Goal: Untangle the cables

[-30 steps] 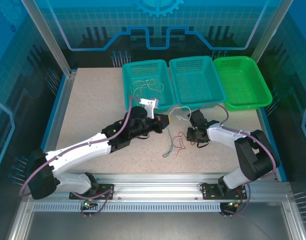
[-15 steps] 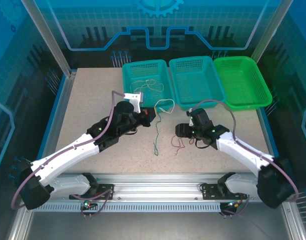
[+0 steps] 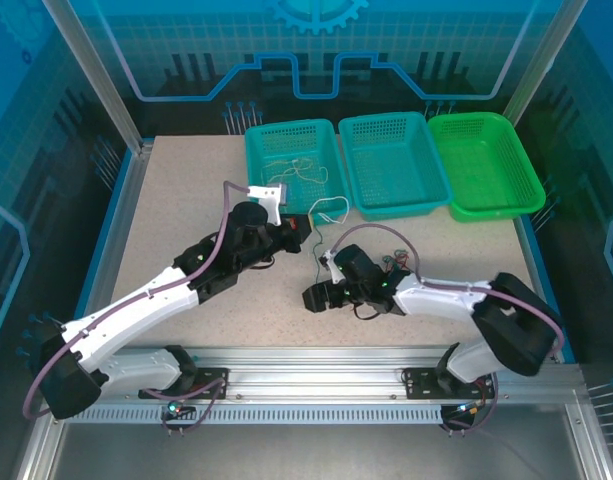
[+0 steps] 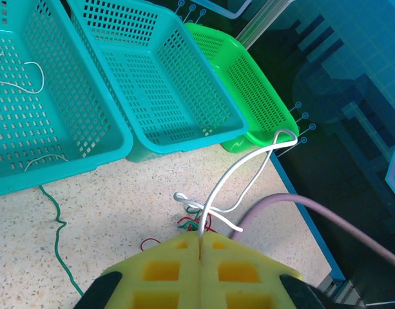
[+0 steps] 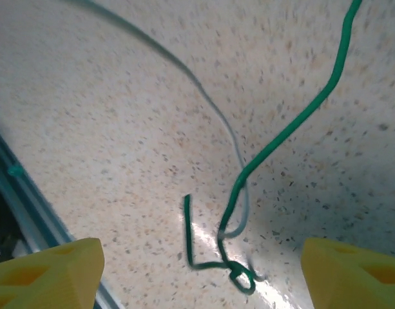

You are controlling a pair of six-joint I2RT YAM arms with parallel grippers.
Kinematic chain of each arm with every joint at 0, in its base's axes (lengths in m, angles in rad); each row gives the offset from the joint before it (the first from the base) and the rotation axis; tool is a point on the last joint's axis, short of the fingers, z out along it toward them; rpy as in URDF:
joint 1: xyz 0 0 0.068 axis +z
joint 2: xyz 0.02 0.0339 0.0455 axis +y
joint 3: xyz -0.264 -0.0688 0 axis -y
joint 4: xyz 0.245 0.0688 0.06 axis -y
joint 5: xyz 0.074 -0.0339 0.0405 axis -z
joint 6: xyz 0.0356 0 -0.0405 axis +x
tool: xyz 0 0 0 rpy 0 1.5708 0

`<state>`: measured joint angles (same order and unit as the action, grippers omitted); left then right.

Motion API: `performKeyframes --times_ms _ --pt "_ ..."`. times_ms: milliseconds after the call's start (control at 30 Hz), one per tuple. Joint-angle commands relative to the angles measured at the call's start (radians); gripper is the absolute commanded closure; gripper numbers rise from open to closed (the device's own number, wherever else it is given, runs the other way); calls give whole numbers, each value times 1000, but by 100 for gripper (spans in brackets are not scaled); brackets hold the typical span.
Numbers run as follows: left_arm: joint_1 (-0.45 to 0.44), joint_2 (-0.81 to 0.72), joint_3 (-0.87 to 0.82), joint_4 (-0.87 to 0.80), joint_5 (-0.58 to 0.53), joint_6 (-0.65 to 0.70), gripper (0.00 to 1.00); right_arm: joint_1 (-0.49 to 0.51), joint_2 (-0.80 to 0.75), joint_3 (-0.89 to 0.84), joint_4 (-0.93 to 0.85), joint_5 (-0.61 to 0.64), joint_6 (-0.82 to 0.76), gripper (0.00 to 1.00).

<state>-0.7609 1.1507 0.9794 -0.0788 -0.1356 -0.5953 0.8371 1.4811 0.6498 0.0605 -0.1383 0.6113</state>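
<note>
From where I stand, the left gripper [image 4: 200, 242] is clenched tight; its yellow pads [image 4: 162, 270] are pressed together with a white cable [image 4: 239, 170] pinched in the seam between them; that cable rises from the pads, crosses itself in a small knot, and arcs up into an open loop in front of the green basket [image 4: 249, 84]; seen from above, the left gripper [image 3: 296, 232] sits just in front of the left teal basket [image 3: 261, 190], with the white cable [image 3: 331, 208] looping out beside it. A red cable [image 4: 187, 223] lies bunched on the table [image 3: 186, 200] just past the pads, under the white knot; a green cable [image 4: 55, 222] snakes along the table to the left of them.

The right gripper [image 3: 312, 297] is low over the table, right of the left one and pointing left; its fingers are spread wide and grip nothing; in its wrist view the yellow fingertips [image 5: 49, 270] sit at the bottom corners, and the green cable [image 5: 284, 135] ends in a small curl on the table between them, touching neither; from there the strand climbs off toward the upper right.

A few thin loose white cables [image 3: 296, 170] lie inside the left teal basket; the middle teal basket [image 3: 356, 190] stands between it and the green one.
</note>
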Motion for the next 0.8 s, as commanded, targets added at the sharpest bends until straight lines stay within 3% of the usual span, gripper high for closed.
performKeyframes --times_ms 0,33,100,167,367,567,767 --pt "13 -21 10 -19 -27 -1 100 8 88 65 28 46 30 40" --pt "20 -31 12 -34 -41 -3 100 6 109 88 -28 99 36 59" --pt "45 -61 22 -98 -78 -4 100 -3 118 99 -86 156 48 87" --pt "89 -108 33 -171 -115 6 100 -22 92 59 -69 161 61 99" --pt "297 -262 8 -239 -55 -8 100 -96 27 -38 -110 192 121 100" --pt "336 -244 115 -256 -24 63 100 -130 20 -60 -128 179 161 100" --pt "363 -94 211 -145 -11 121 100 -130 -5 -47 -129 152 162 100"
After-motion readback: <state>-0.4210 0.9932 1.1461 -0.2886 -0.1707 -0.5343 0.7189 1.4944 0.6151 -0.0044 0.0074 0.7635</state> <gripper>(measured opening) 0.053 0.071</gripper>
